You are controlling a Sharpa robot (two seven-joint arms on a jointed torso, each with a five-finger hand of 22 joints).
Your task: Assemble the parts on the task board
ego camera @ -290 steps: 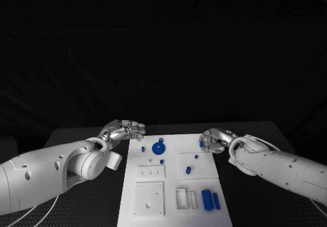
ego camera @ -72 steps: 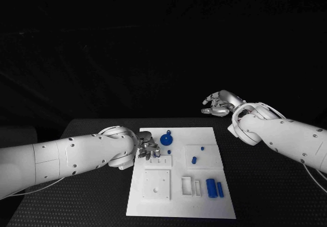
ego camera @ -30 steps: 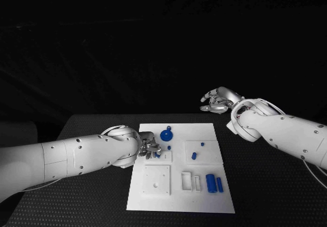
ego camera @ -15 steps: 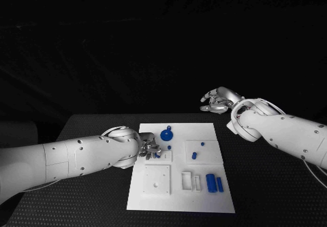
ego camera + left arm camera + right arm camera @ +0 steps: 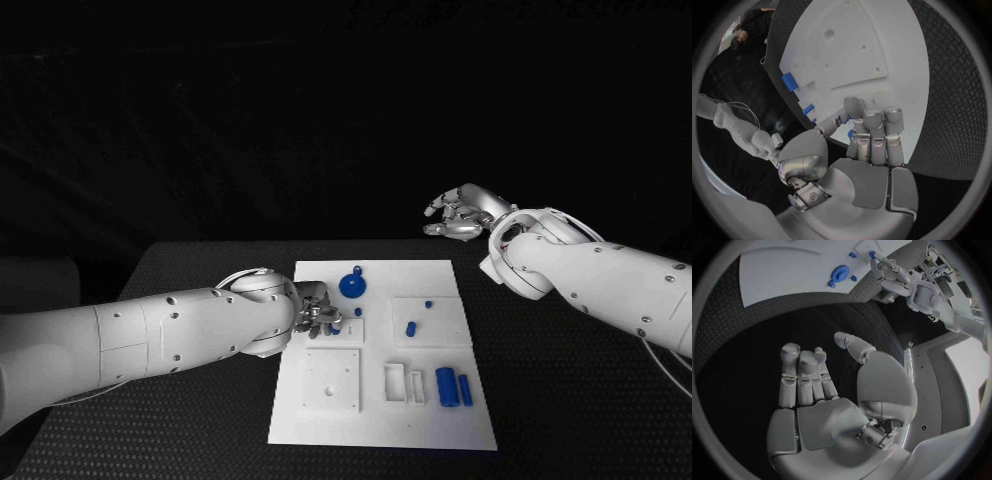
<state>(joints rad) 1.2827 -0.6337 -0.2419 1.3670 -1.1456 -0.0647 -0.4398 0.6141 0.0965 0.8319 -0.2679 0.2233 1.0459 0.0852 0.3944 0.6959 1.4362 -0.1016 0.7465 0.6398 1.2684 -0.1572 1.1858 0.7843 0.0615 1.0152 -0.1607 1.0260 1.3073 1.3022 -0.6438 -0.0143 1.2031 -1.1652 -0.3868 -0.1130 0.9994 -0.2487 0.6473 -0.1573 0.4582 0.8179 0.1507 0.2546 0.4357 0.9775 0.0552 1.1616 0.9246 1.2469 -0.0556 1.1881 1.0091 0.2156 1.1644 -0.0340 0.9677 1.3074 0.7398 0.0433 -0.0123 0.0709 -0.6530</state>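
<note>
The task looks barely begun: the left robot hand point(image 5: 315, 316) pinches a small blue peg point(image 5: 851, 134) over the white task board point(image 5: 378, 420) on the worktop point(image 5: 173, 420), two blue blocks point(image 5: 453, 386) lie loose, and the right robot hand point(image 5: 459, 214) hangs released behind.

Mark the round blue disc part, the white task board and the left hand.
round blue disc part point(image 5: 352, 288), head view, disc face.
white rectangular task board point(image 5: 382, 425), head view, bare near end.
silver left hand point(image 5: 861, 140), left wrist view, fingers.
</note>
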